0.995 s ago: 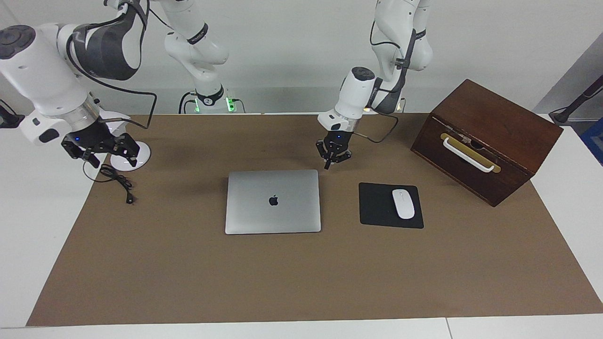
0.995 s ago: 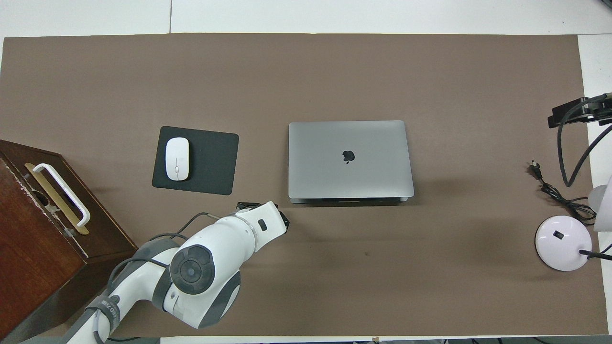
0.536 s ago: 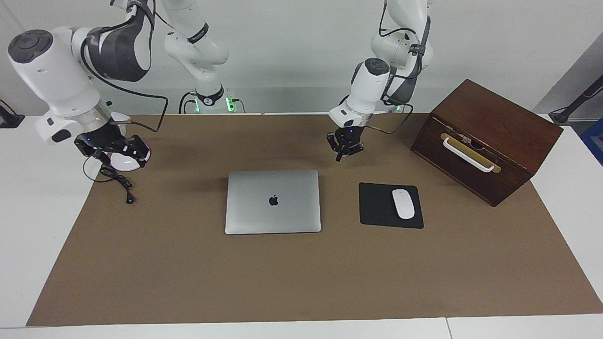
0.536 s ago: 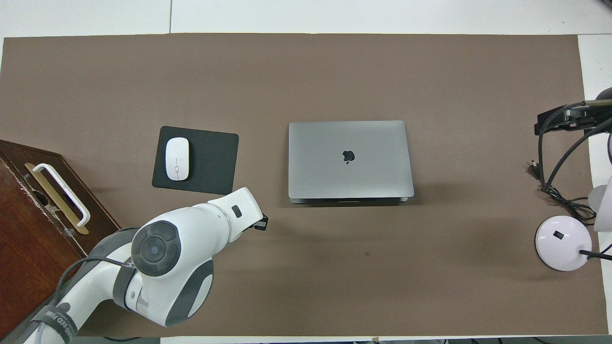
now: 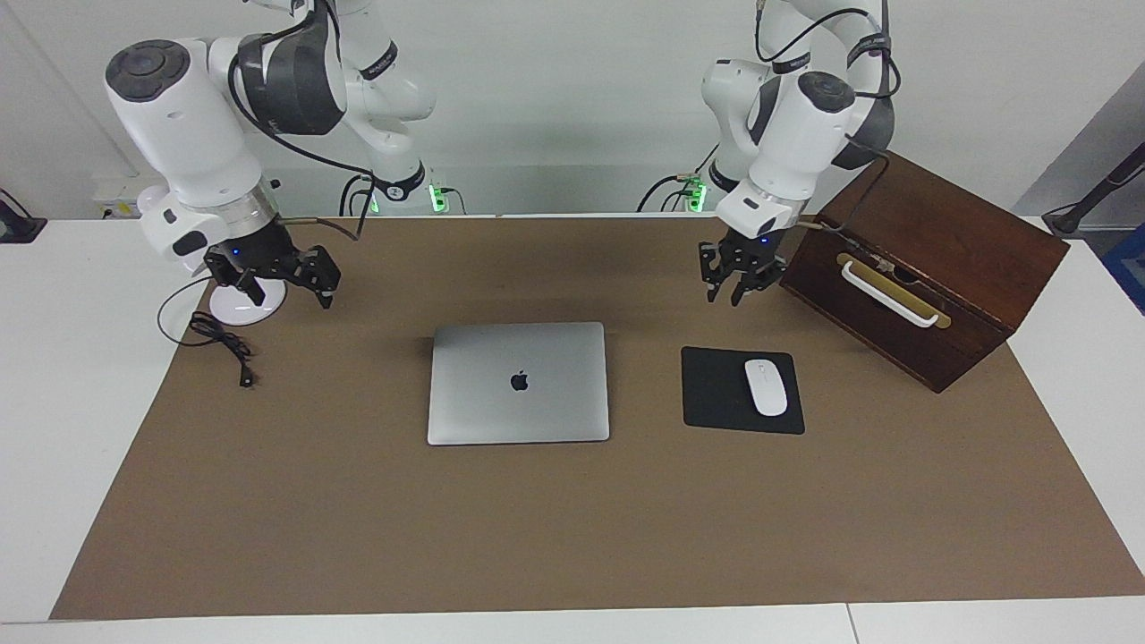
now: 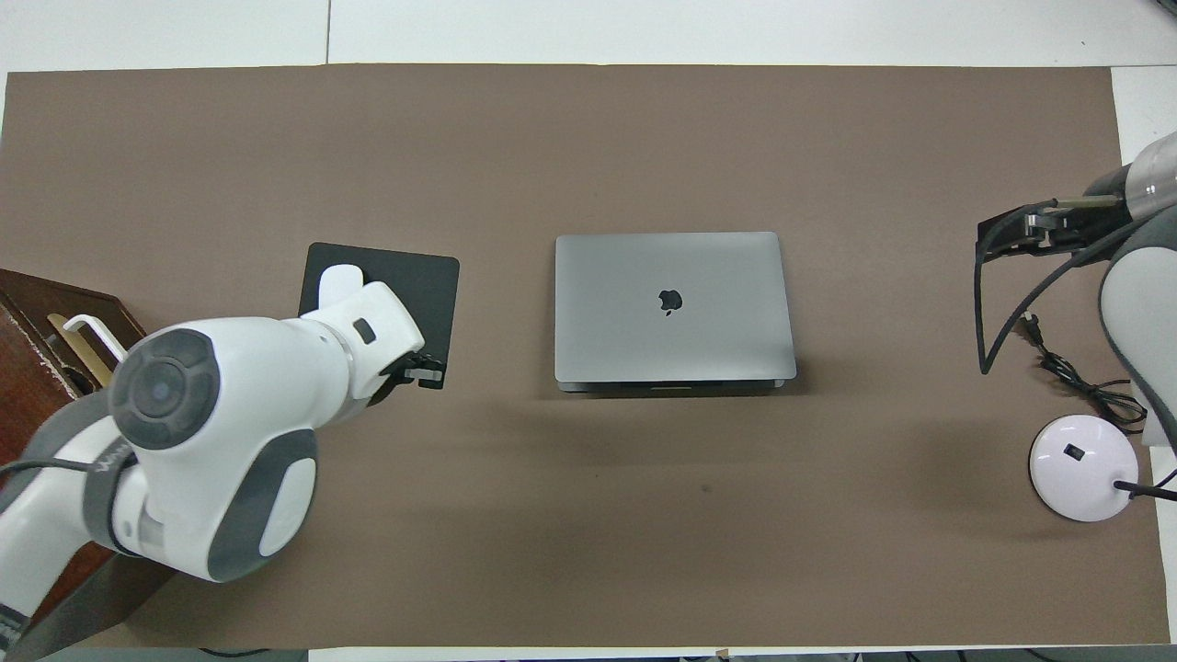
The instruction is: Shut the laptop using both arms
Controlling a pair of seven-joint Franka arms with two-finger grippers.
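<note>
At the right arm's end of the table (image 5: 358,537), a white round lamp base (image 5: 248,302) and a loose black cable (image 5: 219,344) lie under the raised right claw (image 5: 284,282), its fingers spread wide and holding nothing. The laptop (image 5: 519,383) lies mid-table, lid shut flat — nothing rests on it. Beside it, toward the left arm's end, sits a black mouse pad (image 5: 720,394) carrying a white mouse (image 5: 766,386). The left claw (image 5: 732,277) hangs above the edge of the mouse pad, fingers apart and empty.
</note>
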